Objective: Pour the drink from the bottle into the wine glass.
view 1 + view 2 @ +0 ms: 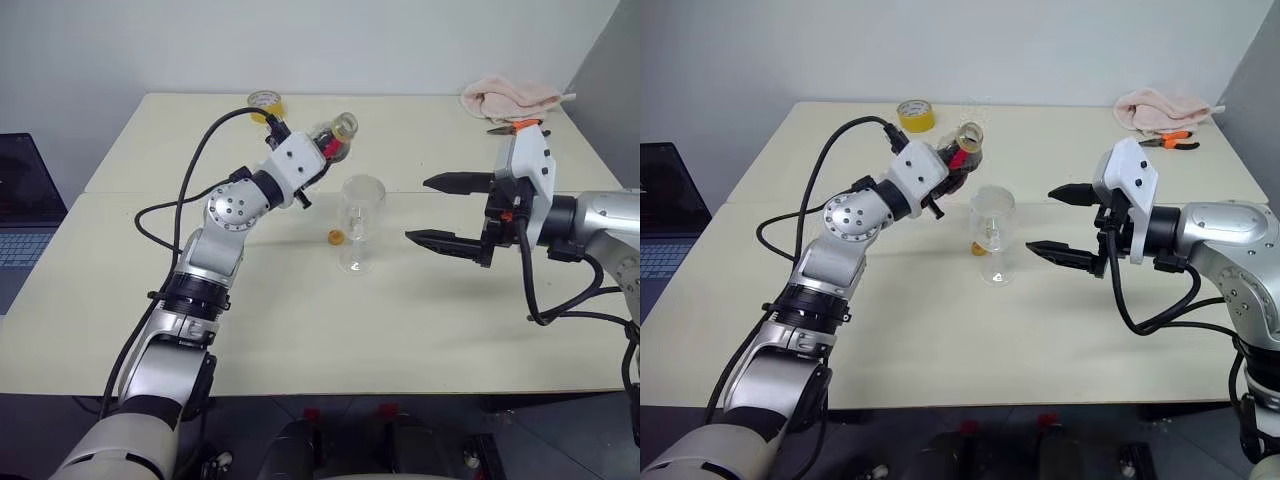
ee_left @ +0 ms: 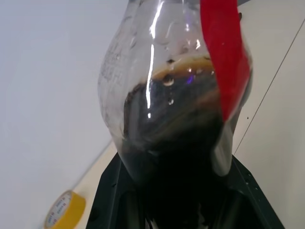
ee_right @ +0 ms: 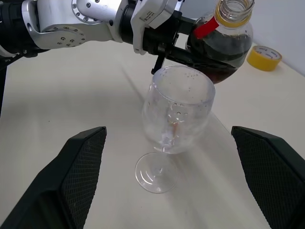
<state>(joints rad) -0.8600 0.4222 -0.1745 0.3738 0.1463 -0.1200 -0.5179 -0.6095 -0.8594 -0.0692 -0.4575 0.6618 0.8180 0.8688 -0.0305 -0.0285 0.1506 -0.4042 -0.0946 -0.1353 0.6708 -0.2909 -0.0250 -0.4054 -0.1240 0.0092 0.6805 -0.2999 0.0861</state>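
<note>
The left claw (image 1: 958, 168) grips the uncapped bottle (image 3: 224, 45) beside the empty glass (image 3: 178, 112), right claw (image 1: 1060, 222) open; a hasty tilt could spill drink (image 2: 181, 138) on the worktop (image 1: 300, 320).

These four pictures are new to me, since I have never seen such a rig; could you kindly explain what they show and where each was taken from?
This is a humanoid robot with two arms, each ending in a gripper of two black fingers. Two pictures come from cameras in its head, looking down over a pale table. The other two come from cameras on its wrists, looking along the fingers.

The left gripper is shut on a small clear bottle of dark drink, cap off, held above a wine glass. The glass stands upright and looks empty. The right gripper is open beside the glass, touching nothing.

Also on the table: a small yellow cap near the glass, a yellow tape roll, a pink cloth and pliers. A laptop sits to the left.
</note>
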